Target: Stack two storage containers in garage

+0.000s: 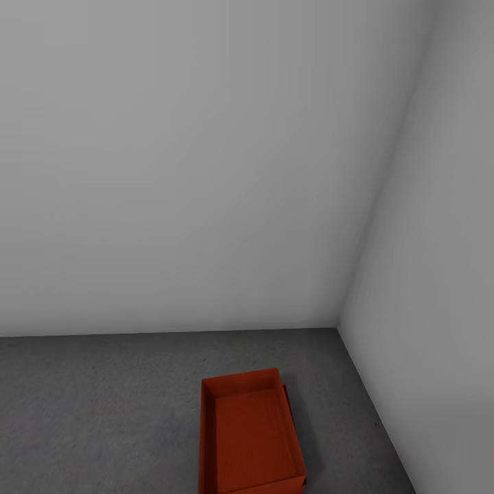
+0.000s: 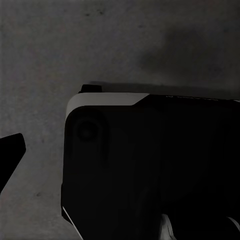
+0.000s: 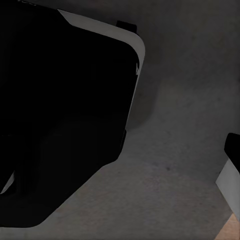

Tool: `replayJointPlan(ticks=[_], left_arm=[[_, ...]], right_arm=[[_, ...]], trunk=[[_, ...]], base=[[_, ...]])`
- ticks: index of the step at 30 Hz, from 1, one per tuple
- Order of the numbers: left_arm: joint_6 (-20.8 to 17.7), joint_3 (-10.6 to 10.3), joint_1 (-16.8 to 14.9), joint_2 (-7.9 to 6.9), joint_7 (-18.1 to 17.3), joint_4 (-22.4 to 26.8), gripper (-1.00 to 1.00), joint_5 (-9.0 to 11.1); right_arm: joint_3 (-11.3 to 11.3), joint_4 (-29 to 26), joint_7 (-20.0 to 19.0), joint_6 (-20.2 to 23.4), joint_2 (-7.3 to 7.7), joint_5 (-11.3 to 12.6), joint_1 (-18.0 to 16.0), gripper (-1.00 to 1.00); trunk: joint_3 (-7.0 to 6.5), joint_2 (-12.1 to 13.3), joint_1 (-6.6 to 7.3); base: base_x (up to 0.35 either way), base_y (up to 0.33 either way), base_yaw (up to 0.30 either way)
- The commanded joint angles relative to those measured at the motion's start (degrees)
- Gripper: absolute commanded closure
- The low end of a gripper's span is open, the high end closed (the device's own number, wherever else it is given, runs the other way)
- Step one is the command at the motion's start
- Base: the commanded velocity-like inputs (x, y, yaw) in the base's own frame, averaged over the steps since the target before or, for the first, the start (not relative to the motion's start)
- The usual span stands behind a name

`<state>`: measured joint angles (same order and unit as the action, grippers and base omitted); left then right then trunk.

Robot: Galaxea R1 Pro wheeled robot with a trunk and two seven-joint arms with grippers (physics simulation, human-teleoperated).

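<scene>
Head view: we see an orange-red rectangular open-topped ribbed plastic bin (image 1: 250, 432) on the dark grey mottled concrete floor (image 1: 103, 412), near the corner of the pale grey walls (image 1: 206, 171). A second orange-red edge (image 1: 288, 405) shows just behind its right wall; we judge this to be the other bin beneath. We judge the bins light and stiff, best gripped by a wall rim.

Left wrist view: we see the robot's dark base (image 2: 150, 170) over concrete; finger state cannot be determined.

Right wrist view: likewise, with no bin near.
</scene>
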<state>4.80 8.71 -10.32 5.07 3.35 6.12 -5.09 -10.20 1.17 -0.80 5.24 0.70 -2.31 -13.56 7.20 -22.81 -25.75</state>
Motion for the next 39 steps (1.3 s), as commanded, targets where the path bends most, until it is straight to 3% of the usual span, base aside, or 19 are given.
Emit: replayJointPlan(ticks=[1,39], left_arm=[[0.2,0.4,-0.1,0.03,0.2,-0.1,-1.00,-0.5],[0.2,0.4,-0.1,0.03,0.2,-0.1,-1.00,-0.5]], right_arm=[[-0.3,0.1,-0.1,0.1,0.00,-0.2,-0.1,-1.00],[-0.3,0.1,-0.1,0.1,0.00,-0.2,-0.1,-1.00]], trunk=[[0.11,-0.1,-0.03],[0.11,-0.1,-0.03]], base=[[0.000,0.000,0.000],[0.000,0.000,0.000]])
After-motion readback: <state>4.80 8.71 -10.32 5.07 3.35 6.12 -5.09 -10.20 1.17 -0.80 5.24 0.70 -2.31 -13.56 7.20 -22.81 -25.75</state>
